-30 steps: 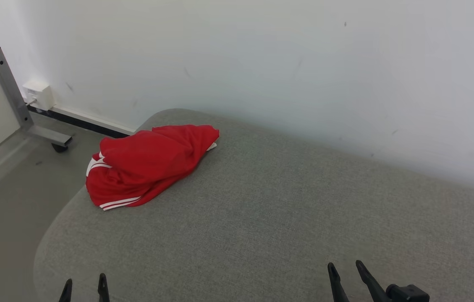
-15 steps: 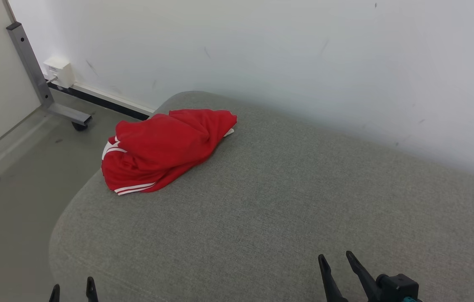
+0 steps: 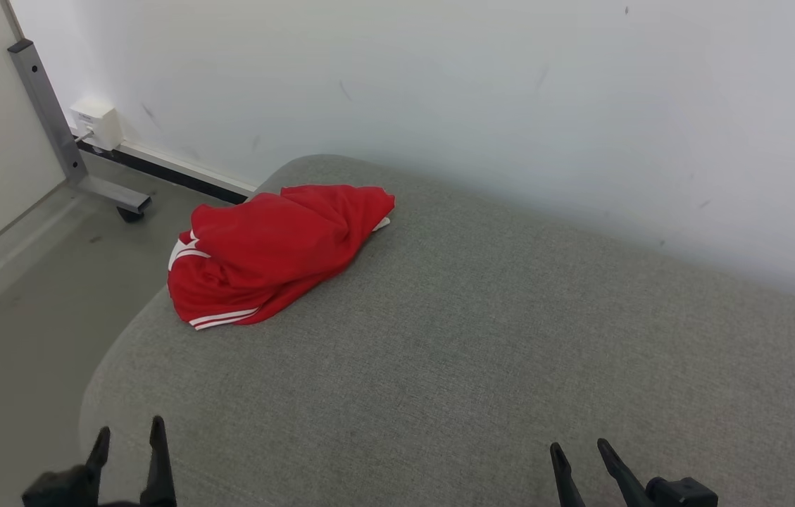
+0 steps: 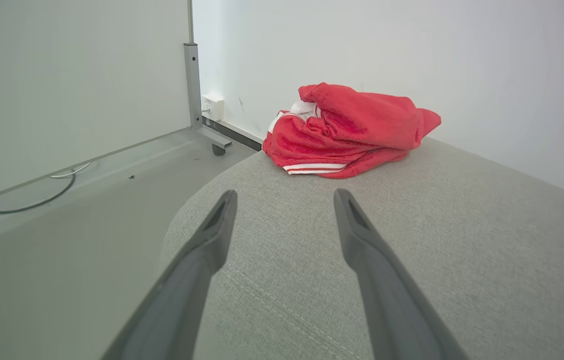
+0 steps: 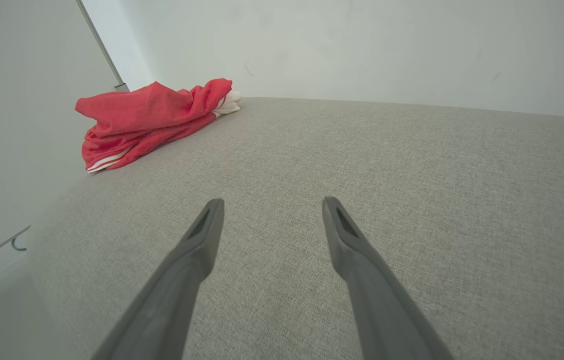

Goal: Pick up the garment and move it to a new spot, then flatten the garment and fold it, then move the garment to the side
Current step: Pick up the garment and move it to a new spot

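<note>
The red clothes [image 3: 270, 253] lie ahead, closer to my left gripper [image 3: 128, 431] than my right gripper [image 3: 579, 447]. Both have fingers spread apart, holding nothing.

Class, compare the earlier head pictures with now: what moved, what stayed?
The head camera shifted, sliding the whole scene. The left gripper has risen farther into the head view, open and empty. Nothing was grasped or released. The red garment stays crumpled at the far left corner of the grey cushion; the right gripper stays open, low at the right.
</note>
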`<state>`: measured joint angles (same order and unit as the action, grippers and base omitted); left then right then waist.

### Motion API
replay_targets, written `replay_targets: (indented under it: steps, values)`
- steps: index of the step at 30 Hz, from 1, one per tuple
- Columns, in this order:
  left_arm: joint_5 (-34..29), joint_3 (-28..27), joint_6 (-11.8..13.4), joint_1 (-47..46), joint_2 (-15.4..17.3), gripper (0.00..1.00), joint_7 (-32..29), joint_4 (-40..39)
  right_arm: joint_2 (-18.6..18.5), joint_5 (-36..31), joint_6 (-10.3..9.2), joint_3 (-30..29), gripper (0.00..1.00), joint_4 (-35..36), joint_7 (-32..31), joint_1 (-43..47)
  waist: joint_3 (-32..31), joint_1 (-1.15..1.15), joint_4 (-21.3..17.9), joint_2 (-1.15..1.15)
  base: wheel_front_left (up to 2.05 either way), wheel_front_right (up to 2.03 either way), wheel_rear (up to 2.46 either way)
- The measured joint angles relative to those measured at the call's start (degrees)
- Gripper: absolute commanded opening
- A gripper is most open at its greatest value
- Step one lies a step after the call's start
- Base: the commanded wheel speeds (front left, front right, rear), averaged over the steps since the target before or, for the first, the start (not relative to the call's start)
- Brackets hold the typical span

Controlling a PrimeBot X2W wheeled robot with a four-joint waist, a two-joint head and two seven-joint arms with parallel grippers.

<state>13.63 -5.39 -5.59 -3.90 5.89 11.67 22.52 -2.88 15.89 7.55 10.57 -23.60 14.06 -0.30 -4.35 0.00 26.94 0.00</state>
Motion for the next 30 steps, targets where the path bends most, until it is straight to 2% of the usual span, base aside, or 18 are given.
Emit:
replay_targets:
  steps: [6,13,17,24,30]
  values:
    - [7.15,-1.83,-0.98,-8.57,0.74,1.0,-4.97,5.34,-0.88,-2.08,0.0,-0.04,1.0,4.01,-2.97,0.54,0.85,0.0,-1.17,0.0,0.0,0.0,0.0]
    - [14.73,-3.76,-1.53,-19.34,4.49,1.0,-12.7,10.16,-3.42,-3.46,0.0,0.99,1.0,10.48,-6.86,-1.13,4.66,0.0,-4.3,0.0,0.0,0.0,0.0]
    - [17.94,-4.54,-1.57,-24.02,8.61,1.0,-16.41,10.58,-4.36,-3.63,0.0,0.87,1.0,13.55,-8.06,-1.85,8.02,0.01,-7.07,0.0,0.0,0.0,0.0]
    - [24.2,-7.67,-1.79,-28.9,11.21,1.0,-22.39,9.92,-5.19,-4.42,0.0,0.01,1.0,17.19,-9.09,-2.56,14.63,0.01,-11.79,0.01,0.0,0.0,0.0]
    - [27.59,-10.11,0.78,-33.58,14.3,1.0,-29.02,8.29,-4.97,-4.95,0.0,-0.71,1.0,19.85,-9.17,-4.52,21.9,0.02,-15.43,0.01,0.0,0.0,0.0]
